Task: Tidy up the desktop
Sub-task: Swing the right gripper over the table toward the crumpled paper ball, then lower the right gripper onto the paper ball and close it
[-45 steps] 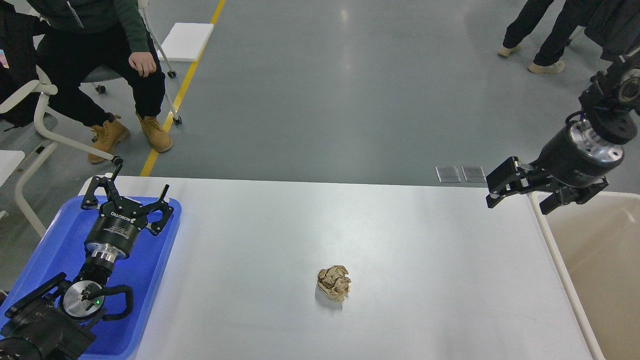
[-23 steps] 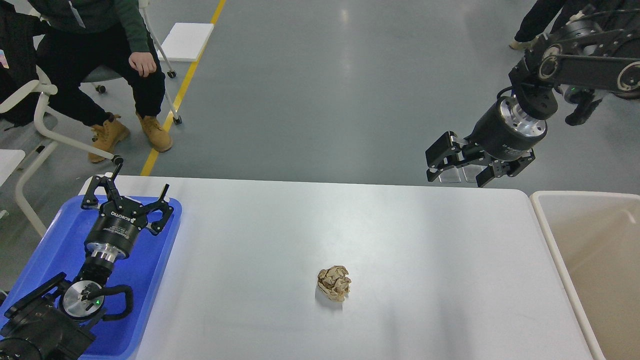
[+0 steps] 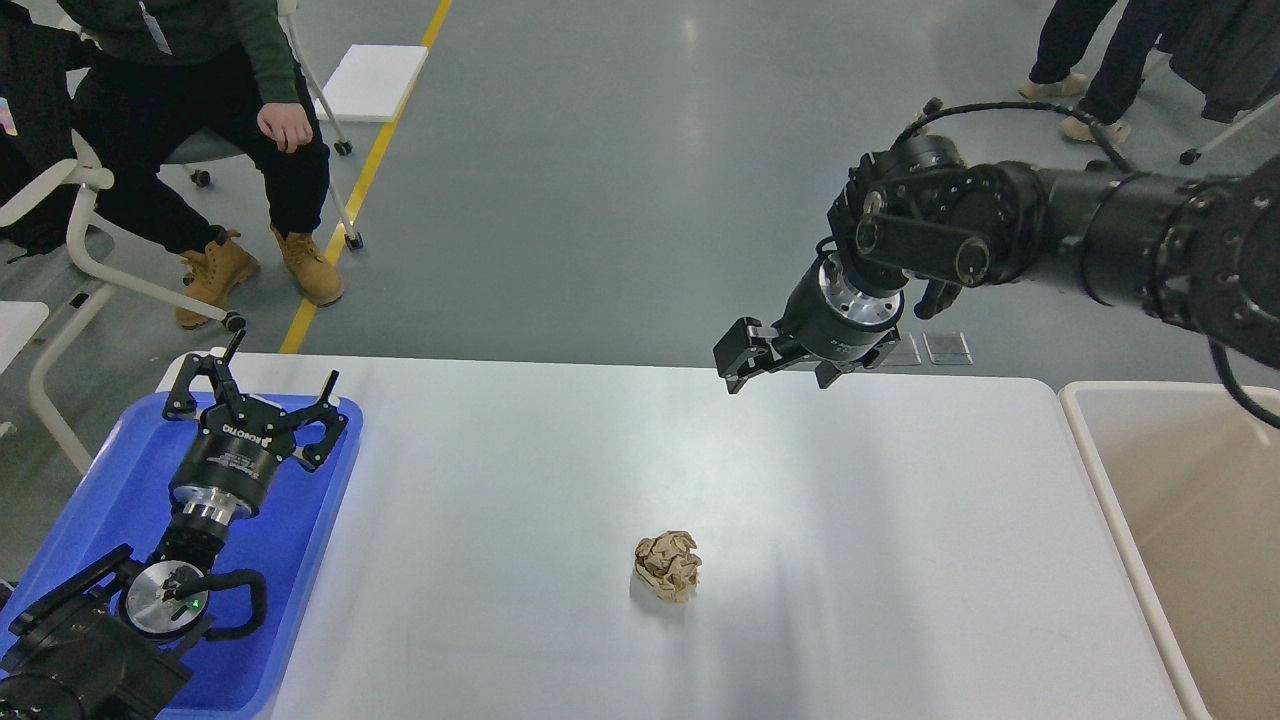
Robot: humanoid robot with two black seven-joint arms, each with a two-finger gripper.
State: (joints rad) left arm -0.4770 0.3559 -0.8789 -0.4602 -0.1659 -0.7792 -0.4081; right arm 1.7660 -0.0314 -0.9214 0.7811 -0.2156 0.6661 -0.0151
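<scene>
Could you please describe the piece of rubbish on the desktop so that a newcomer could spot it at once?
Find the white desktop, between a blue tray and a beige bin. Near its middle, toward the front edge, sits a crumpled brown paper ball, the only loose thing lying there.

Desktop white, glossy, rounded corners; lying flat

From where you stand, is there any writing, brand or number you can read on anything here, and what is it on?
"ROBOTIQ": white letters on the black body of the left pincer, read at a slant, over the blue tray.
Right pincer: faint marks on its dark body, too small to read.
Desktop, crumpled paper ball, beige bin: no writing visible.
</scene>
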